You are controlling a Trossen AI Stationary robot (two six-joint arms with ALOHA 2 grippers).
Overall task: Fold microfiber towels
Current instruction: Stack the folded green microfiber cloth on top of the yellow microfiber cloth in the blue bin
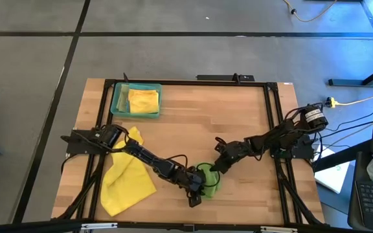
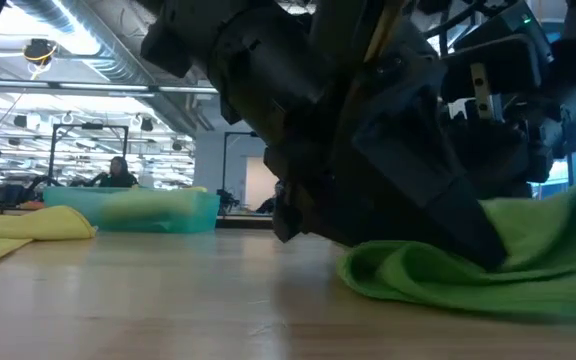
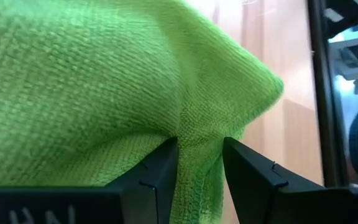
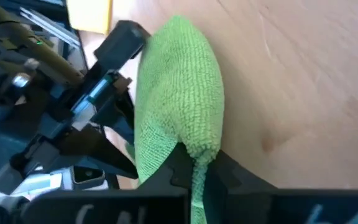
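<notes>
— Between the two end effectors, what is there?

— The bright green towel [image 1: 208, 177], bunched up on the bench [image 1: 193, 123]. The left end effector [image 3: 199, 163] has an edge of it between its part-open fingers. The right end effector [image 4: 197, 171] is closed tight on another fold of the same cloth, on the opposite side.

— So how far is the work, in your opinion?

— I think it is early. The green one is only gathered, not yet a flat fold. Behind the left end effector, under its arm, a yellow towel [image 1: 127, 182] lies loose and spread, touching no fingers.

— And the container?

— Far from both end effectors, at the far edge, stands the teal tray [image 1: 118, 103]. Inside lies one yellow cloth [image 1: 143, 100], which looks folded. The other towels I cannot see.
</notes>
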